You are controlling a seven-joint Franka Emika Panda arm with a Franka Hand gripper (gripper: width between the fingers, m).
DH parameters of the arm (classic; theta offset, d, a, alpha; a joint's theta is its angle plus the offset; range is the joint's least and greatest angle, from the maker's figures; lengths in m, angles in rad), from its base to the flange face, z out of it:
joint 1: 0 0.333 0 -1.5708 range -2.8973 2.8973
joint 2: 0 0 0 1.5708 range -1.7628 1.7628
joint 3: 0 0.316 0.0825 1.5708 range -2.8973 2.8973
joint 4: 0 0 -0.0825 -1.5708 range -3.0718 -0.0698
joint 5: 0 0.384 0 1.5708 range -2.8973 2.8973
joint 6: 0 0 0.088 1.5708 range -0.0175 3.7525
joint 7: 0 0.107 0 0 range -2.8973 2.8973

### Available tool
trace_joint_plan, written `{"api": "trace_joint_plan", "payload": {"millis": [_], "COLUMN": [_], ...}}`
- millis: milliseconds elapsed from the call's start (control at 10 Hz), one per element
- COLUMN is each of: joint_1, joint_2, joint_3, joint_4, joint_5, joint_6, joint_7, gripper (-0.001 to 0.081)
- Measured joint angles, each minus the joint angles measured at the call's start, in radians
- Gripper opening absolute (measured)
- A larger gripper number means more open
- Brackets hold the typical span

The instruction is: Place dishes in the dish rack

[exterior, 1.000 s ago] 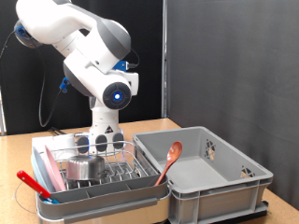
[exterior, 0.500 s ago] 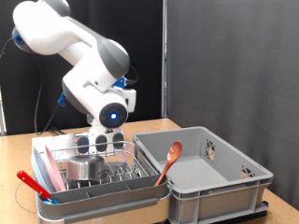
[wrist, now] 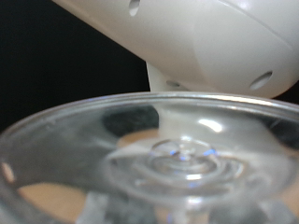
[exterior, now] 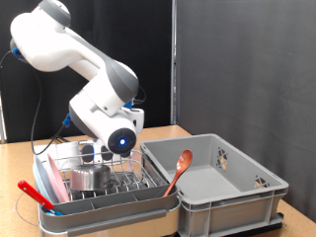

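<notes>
The dish rack (exterior: 59, 219) is a pale tray with a silver wire rack at the exterior view's bottom left. A small steel bowl (exterior: 91, 178) sits in it. A pink plate (exterior: 45, 184) stands on edge at the rack's left side. My gripper (exterior: 100, 152) hangs low over the back of the rack, its fingers hidden behind the wrist and the wires. In the wrist view a clear drinking glass (wrist: 177, 159) fills the picture, very close to the camera, with no fingers showing. I cannot make the glass out in the exterior view.
A larger, deeper grey crate (exterior: 247, 197) stands to the right of the rack, and a wooden spoon (exterior: 180, 170) stands in the rack's front-right corner. A red-handled utensil (exterior: 35, 195) lies at the rack's front left. A black curtain hangs behind the wooden table (exterior: 20, 153).
The arm has folded down and the wrist has dropped lower towards the back of the rack. The bowl, plate and spoon have not moved.
</notes>
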Motion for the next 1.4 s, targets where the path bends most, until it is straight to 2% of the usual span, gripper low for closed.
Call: {"api": "trace_joint_plan", "payload": {"millis": [600, 1200, 1300, 1400], "joint_1": [0.025, 0.026, 0.025, 0.023], "joint_2": [0.02, 0.024, 0.024, 0.024], "joint_3": [-0.06, -0.058, -0.049, -0.041], "joint_4": [-0.017, -0.045, -0.046, -0.046], "joint_5": [-0.047, -0.136, -0.176, -0.197], "joint_6": [0.039, 0.116, 0.129, 0.141], "joint_7": [0.001, -0.036, -0.05, -0.061], "gripper": [0.011, 0.011, 0.0143, 0.0143]}}
